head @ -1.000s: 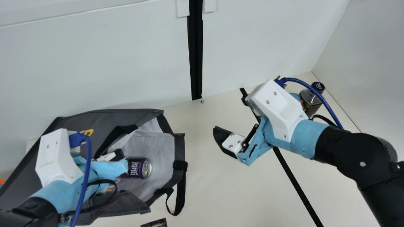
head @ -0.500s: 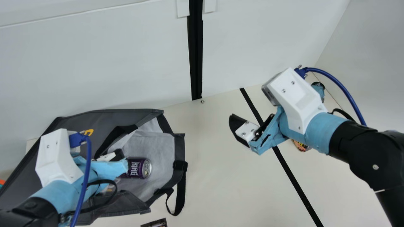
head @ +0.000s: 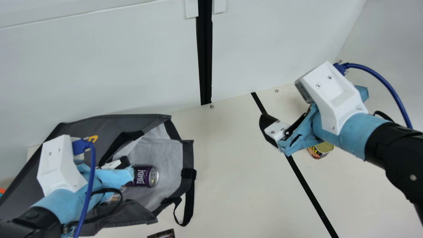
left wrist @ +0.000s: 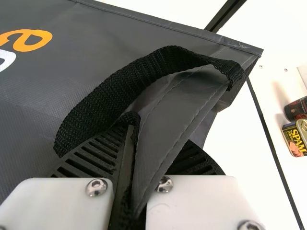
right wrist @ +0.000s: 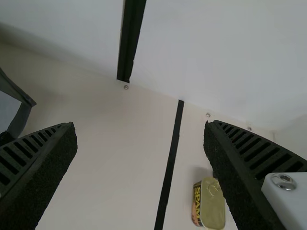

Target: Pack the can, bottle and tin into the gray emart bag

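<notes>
Right arm has swung farther toward the main view's right, away from the bag, uncovering the golden lid of the yellow-and-dark rectangular tin; left arm and bag hold the same spots. Right gripper, black ribbed fingers on a blue-wrapped mount, is spread wide over the cream table. Left gripper is pinching the dark gray fabric bag at its edge, along with black webbing, seen in left wrist view. Purple metal can lies on its side inside the bag, end toward the open mouth. Tin is on the table, across the black tape line from the bag, partly covered by the right arm in main view. Dark bottle, cut off by left wrist view's edge, is just beside the tin. Small dark item sits near the bag at main view's bottom edge.
</notes>
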Controlling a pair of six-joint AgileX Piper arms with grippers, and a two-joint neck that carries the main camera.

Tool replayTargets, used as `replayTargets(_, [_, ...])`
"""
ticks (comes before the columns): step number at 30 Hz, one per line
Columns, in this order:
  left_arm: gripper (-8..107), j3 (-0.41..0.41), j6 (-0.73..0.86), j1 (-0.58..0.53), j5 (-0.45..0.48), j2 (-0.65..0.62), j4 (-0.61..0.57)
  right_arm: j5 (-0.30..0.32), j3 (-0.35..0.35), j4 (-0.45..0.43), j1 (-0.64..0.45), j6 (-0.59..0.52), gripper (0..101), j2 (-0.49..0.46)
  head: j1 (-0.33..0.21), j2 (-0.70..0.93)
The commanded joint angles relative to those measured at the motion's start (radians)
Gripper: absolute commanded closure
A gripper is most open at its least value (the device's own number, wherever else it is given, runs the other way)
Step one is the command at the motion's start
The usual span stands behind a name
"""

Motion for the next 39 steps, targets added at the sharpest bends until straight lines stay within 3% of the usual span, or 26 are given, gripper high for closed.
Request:
replayTargets(1, [89, 0.000, 0.000, 0.000, 0.000, 0.000, 0.000, 0.019, -0.012, -0.036, -0.001, 0.038, 10, -0.003, -0.023, -0.001])
replayTargets(22, [89, 0.000, 0.000, 0.000, 0.000, 0.000, 0.000, 0.251, -0.110, -0.352, 0.099, 0.345, 10, -0.072, -0.023, -0.001])
replayTargets(32, [89, 0.000, 0.000, 0.000, 0.000, 0.000, 0.000, 0.339, -0.137, -0.402, 0.112, 0.384, 10, -0.108, -0.023, -0.001])
replayTargets(39, [89, 0.000, 0.000, 0.000, 0.000, 0.000, 0.000, 0.342, -0.112, -0.383, 0.067, 0.364, 10, -0.132, -0.023, -0.001])
